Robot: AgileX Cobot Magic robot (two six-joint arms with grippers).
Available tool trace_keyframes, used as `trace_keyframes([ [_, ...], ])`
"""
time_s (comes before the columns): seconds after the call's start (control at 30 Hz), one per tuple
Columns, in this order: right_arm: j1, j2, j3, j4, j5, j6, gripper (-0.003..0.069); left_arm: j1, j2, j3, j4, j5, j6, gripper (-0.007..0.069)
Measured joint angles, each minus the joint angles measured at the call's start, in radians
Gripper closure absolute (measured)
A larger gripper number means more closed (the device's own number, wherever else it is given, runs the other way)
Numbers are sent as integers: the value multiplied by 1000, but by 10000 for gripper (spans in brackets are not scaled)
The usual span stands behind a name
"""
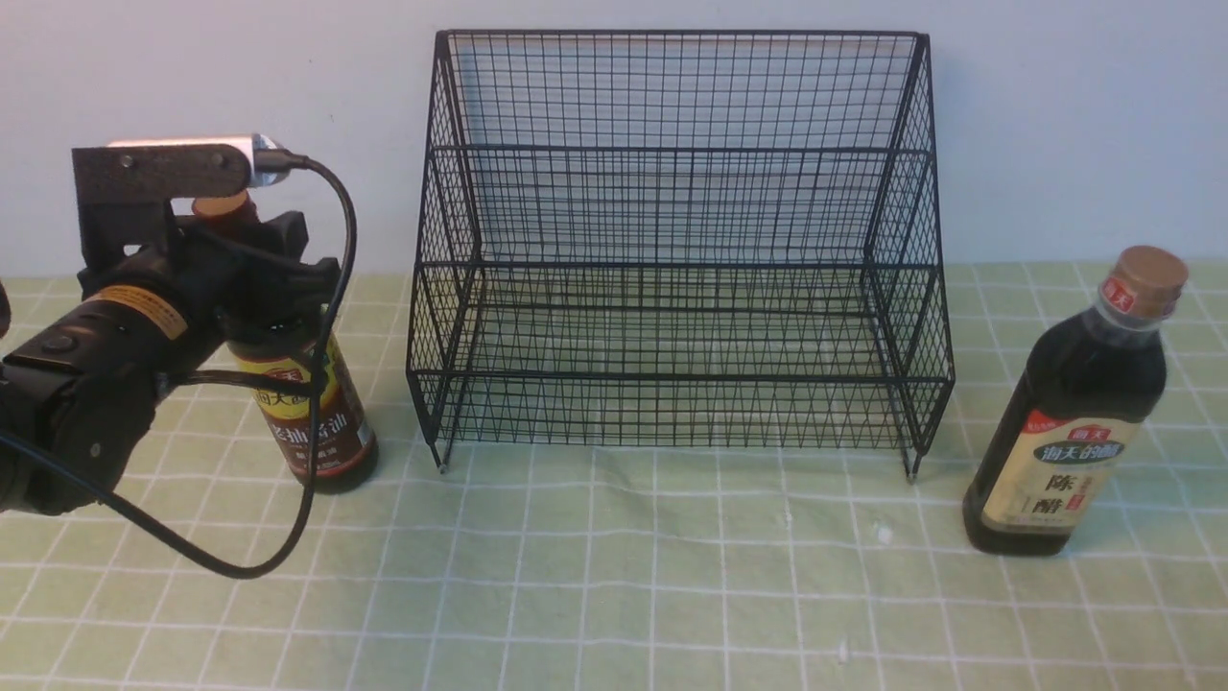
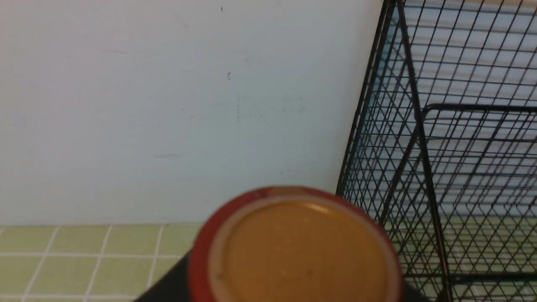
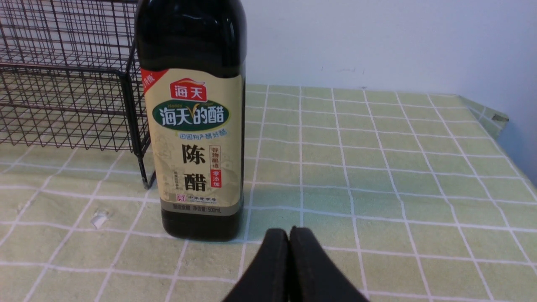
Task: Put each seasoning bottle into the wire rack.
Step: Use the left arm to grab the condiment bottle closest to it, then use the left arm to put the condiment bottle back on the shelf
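Left gripper: we see the left gripper [image 1: 276, 280] at the upper part of the soy sauce bottle [image 1: 312, 413], one jaw on each side just below the cap, clamped on the bottle as far as the front view shows.
Soy sauce bottle: it stands with its base on the green checked tablecloth [image 1: 614, 576], outside the wire rack [image 1: 676, 264] and just beside the rack's left front foot. We read a yellow-and-brown label on dark contents.
Left wrist view: the bottle's tan cap [image 2: 295, 251] with its red rim fills the lower middle, seen from above. The rack's side mesh [image 2: 423, 167] is close by it.
Right gripper: in the right wrist view the right gripper [image 3: 289, 260] has its two black fingertips pressed together, with nothing between them. It is out of sight in the front view.
Vinegar bottle: the broader vinegar bottle [image 1: 1065, 432] stands upright on the cloth to the right of the rack, near its right front foot but apart from it. In the right wrist view, the bottle [image 3: 193, 138] stands just beyond the closed fingertips and they do not touch.
Wire rack: black mesh, two steps, set against the pale wall [image 1: 192, 77]. We see no bottle on either step.
Cable: a black cable [image 1: 347, 230] loops from the left wrist camera down in front of the soy sauce bottle.
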State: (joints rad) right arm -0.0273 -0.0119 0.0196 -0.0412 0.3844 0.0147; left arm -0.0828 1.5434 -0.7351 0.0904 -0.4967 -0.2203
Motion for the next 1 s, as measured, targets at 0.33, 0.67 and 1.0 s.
trace_keyframes([
  [0.33,0,0,0,0,0,0,673,-1,-202,-111,150,168,-35,366],
  [0.67,0,0,0,0,0,0,673,-89,-203,-432,402,167,-254,366],
  [1.0,0,0,0,0,0,0,673,-187,60,-695,486,161,-442,366],
])
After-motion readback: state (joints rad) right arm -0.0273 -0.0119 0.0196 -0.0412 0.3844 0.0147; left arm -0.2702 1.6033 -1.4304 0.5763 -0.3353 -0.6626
